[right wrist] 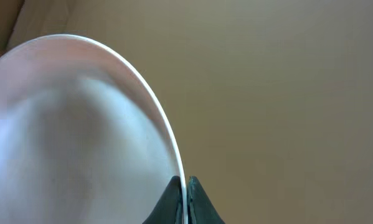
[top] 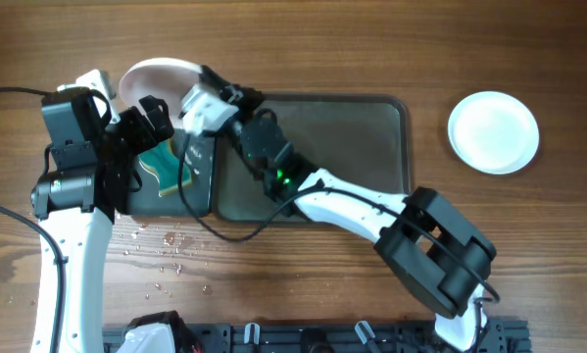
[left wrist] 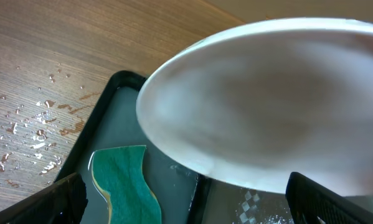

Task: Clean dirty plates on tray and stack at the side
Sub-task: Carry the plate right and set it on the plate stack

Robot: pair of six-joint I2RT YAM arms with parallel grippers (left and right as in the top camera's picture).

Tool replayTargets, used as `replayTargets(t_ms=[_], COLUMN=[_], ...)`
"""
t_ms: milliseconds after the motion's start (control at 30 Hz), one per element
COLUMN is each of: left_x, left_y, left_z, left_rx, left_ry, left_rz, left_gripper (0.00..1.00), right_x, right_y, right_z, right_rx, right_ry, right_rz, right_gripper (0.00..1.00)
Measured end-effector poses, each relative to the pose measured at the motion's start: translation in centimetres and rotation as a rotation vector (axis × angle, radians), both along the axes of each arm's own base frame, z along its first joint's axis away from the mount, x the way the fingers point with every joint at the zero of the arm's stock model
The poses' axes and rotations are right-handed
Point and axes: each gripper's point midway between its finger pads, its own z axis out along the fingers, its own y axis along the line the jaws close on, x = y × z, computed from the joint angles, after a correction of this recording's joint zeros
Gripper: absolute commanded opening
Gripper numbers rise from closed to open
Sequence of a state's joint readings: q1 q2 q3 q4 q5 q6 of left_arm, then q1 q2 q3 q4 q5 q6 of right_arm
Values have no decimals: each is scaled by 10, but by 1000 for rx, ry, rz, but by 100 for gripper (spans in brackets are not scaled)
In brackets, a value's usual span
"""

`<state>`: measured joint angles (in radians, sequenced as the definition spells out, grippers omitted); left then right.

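While the right arm stretches from the near right corner diagonally across the wooden surface (top: 322, 49), its right fingers (right wrist: 179, 200) are pinched tight on the thin rim of a white plate (top: 159, 78), one finger on each face of the rim. That plate is lifted off the surface and tilted, so from above it looks like a flattened oval. It hangs just past the far left corner of the large dark grey tray (top: 371, 147), over the far end of a narrower black tray (left wrist: 105, 118) that lies against the grey tray's left side. From the right wrist camera the plate fills the left half of the picture as a pale, blurred curve against a plain tan background, and whether its centre is smudged cannot be told. The left arm stands at the left edge, and its left fingers (top: 161, 118) are spread as wide as they go and grip nothing; they hover over the black tray, just in front of the tilted plate, which fills most of the left wrist view. A green and yellow sponge (left wrist: 121, 186) with a wavy edge lies in the black tray, in a shallow film of water. Water droplets (top: 166, 257) are scattered on the wood near the front of that tray. Well apart, to the right of the grey tray, another white plate (top: 493, 131) lies flat on the surface; whether more plates lie under it cannot be told.
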<state>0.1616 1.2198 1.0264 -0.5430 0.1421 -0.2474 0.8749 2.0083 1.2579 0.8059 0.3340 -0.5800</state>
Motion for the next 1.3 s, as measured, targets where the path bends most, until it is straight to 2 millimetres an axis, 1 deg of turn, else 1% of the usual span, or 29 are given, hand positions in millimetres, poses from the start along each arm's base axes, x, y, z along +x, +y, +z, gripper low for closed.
replayTargets(t_ms=[33,133,267,367,433,500,567,633,700,767,800,867,967,1033,1100,1200,1267,1300], left_x=[0,0,0,0,0,0,0,0,0,0,0,0,0,0,0,0,0,0], left_y=[0,0,0,0,0,0,0,0,0,0,0,0,0,0,0,0,0,0], left_z=[0,0,0,0,0,0,-1,0,-1,0,0,0,-1,-1,0,0,-1,0], left_rx=[0,0,0,0,0,0,-1,0,0,0,0,0,0,0,0,0,0,0], left_ry=[0,1,2,2,2,2,3,2,3,2,2,2,3,3,2,2,3,2], left_rz=[0,0,0,0,0,0,0,0,0,0,0,0,0,0,0,0,0,0], left_gripper=[100,100,100,100,100,100,100,100,100,100,100,100,100,100,100,100,100,100], right_x=[5,27,46,53,54,54,55,54,57,59,58,55,45,31,18,-4,-18,-23], right_y=[-5,-30,-59,-73,-82,-99,-123,-161,-208,-264,-286,-344,-411,-463,-508,-553,-573,-579], right_z=[-9,-46,-79,-95,-102,-106,-105,-104,-104,-107,-109,-117,-128,-135,-140,-152,-159,-162], right_rx=[27,131,322,437,490,529,562,601,653,721,750,831,934,1020,1085,1114,1098,1087], right_ry=[59,289,552,712,827,941,1036,1138,1211,1263,1281,1317,1348,1354,1336,1321,1315,1314], right_rz=[-9,-58,-90,-77,-35,1,9,-32,-113,-223,-269,-394,-540,-648,-746,-908,-1004,-1042], right_gripper=[4,4,4,4,4,4,4,4,4,4,4,4,4,4,4,4,4,4])
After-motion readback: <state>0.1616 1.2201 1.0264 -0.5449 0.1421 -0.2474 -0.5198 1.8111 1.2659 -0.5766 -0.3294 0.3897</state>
